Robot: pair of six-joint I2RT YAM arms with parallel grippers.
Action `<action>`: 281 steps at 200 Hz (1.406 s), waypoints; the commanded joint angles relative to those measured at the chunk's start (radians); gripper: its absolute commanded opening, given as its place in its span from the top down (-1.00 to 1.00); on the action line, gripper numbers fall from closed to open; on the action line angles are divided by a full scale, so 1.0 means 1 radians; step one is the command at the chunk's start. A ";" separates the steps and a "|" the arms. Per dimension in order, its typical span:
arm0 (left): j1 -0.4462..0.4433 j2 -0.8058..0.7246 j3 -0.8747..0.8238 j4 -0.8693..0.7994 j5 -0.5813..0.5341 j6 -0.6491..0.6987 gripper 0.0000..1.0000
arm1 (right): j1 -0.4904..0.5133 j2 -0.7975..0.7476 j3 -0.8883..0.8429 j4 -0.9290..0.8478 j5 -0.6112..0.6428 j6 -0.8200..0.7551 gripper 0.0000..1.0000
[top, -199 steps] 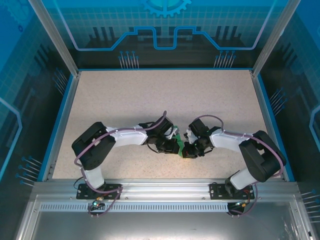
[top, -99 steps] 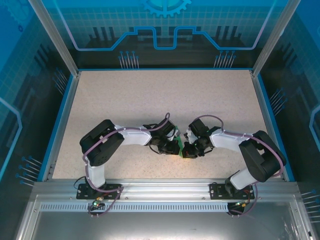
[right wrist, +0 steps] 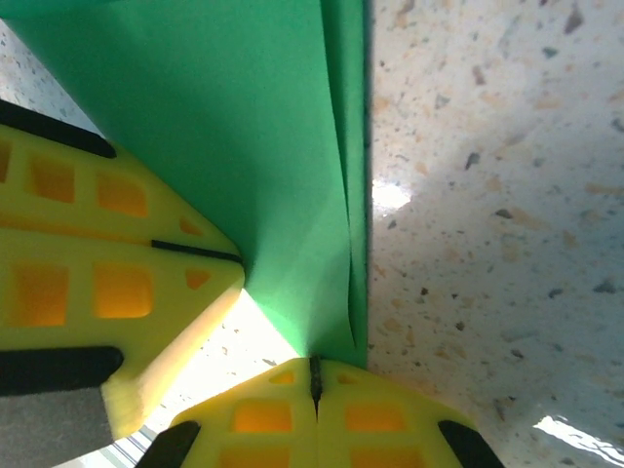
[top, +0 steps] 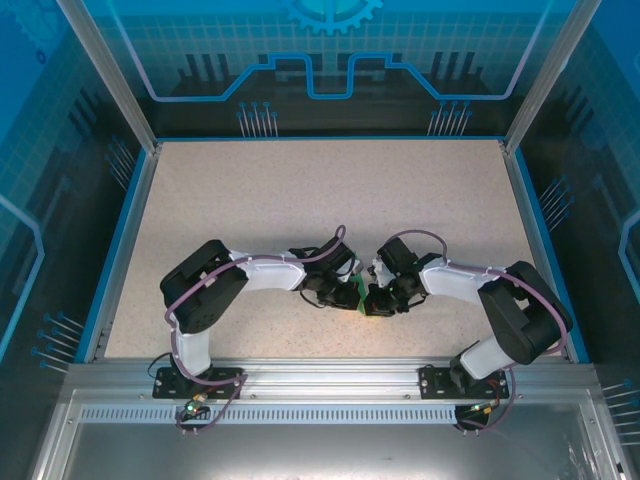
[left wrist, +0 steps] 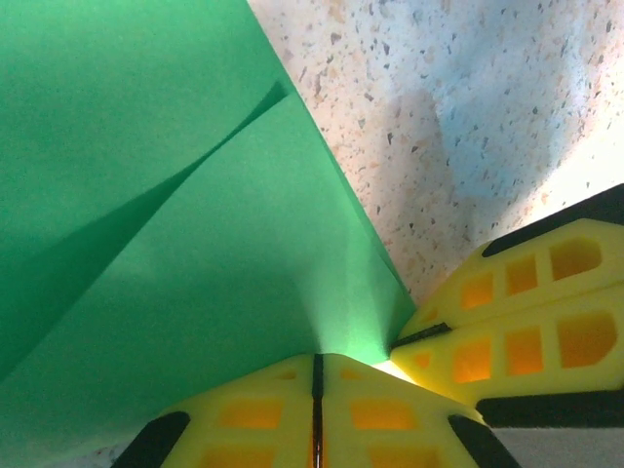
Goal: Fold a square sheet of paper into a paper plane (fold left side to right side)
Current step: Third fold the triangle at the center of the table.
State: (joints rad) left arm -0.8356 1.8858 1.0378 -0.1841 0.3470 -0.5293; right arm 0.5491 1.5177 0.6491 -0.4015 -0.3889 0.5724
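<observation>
The green sheet of paper (top: pixel 354 291) lies folded in layers on the speckled table near the front middle, mostly hidden under the two grippers in the top view. In the left wrist view the paper (left wrist: pixel 175 244) shows a diagonal flap edge, and my left gripper (left wrist: pixel 317 363) is shut on its near edge. In the right wrist view the paper (right wrist: pixel 253 127) has a straight layered edge on its right side, and my right gripper (right wrist: pixel 314 369) is shut on its corner. The grippers (top: pixel 350 294) (top: pixel 372 298) meet tip to tip. Whether the paper has the shape of a paper plane cannot be told.
The speckled table (top: pixel 320 200) stretches wide behind the arms. A blue rim (top: pixel 120 240) and glass walls bound it. The front metal rail (top: pixel 320 375) carries both arm bases.
The left arm has folded in toward the centre, its elbow shifting right. The right arm has held still. Both grippers stay shut on the paper.
</observation>
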 commanded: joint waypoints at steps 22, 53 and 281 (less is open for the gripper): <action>0.090 -0.031 -0.041 -0.132 -0.178 0.070 0.82 | -0.018 0.016 -0.035 -0.079 0.110 -0.014 1.00; 0.154 -0.063 -0.087 -0.137 -0.180 0.097 0.82 | -0.018 0.018 -0.035 -0.083 0.107 -0.015 1.00; 0.319 -0.432 -0.335 0.082 0.017 -0.100 -0.04 | -0.062 -0.267 0.010 -0.050 0.109 -0.135 -0.04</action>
State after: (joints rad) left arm -0.5144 1.5146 0.7750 -0.2260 0.2836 -0.4881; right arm 0.5201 1.3033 0.6312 -0.4171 -0.3225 0.5011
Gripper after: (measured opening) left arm 0.482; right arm 0.481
